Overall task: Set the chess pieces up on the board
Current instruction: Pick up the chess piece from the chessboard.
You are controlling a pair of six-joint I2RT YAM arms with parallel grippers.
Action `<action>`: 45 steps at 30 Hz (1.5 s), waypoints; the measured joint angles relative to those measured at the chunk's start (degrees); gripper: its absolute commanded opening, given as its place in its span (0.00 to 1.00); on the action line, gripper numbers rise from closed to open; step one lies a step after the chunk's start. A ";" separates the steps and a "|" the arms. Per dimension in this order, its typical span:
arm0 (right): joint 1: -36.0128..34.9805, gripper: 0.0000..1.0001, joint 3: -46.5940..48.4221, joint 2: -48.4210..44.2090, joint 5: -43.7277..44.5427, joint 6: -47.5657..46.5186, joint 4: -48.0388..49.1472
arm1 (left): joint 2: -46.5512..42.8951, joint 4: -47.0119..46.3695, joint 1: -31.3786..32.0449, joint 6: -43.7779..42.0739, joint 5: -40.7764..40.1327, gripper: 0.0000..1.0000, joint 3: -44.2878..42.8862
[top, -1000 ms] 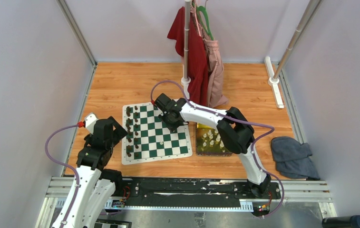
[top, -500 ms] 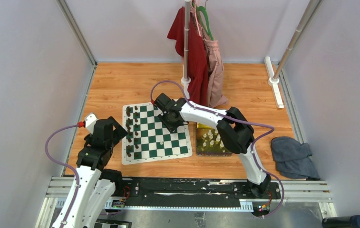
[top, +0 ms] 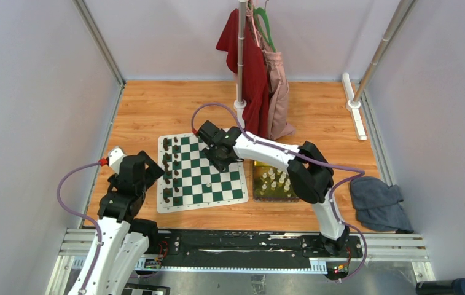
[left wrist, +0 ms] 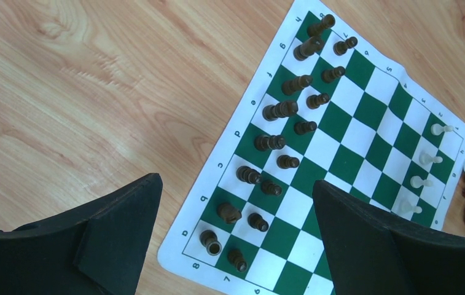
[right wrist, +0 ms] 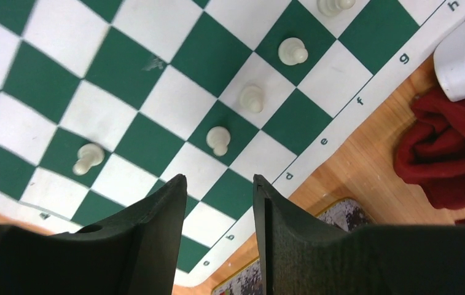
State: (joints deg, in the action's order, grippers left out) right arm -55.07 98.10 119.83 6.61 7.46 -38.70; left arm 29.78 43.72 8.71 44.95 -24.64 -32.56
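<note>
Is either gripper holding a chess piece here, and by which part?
Nothing is held. The right gripper is open and empty above the board; the left gripper is open and empty too.

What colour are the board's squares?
The board is dark green and white checked; clearest in right wrist view.

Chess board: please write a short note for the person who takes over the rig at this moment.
The left gripper is open and empty, near the dark-piece edge of the board.
The right gripper is slightly open and empty, above the cream-white pieces on the board.
Done: the dark brown chessmen stand in two rows. Five cream-white pieces show on the board in the right wrist view.
Left: more white pieces are in the yellow-green tray. They must go to the board.
</note>
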 measured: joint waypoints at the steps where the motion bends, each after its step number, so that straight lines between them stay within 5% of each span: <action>1: -0.39 0.50 0.00 -0.63 0.31 -0.02 -0.20 | -0.24 0.00 0.00 0.00 0.00 1.00 0.02; 17: -9.44 0.51 -0.42 -4.66 -1.46 -0.59 0.59 | -1.09 -0.02 0.00 0.02 0.02 1.00 0.24; 45: -8.55 0.47 -0.59 0.33 -7.32 -1.53 5.01 | -1.38 -0.07 0.00 0.00 0.02 1.00 0.28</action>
State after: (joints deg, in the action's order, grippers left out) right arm -63.61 97.51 120.16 -0.71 5.93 -33.69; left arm 28.40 43.66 8.71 44.95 -24.62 -32.27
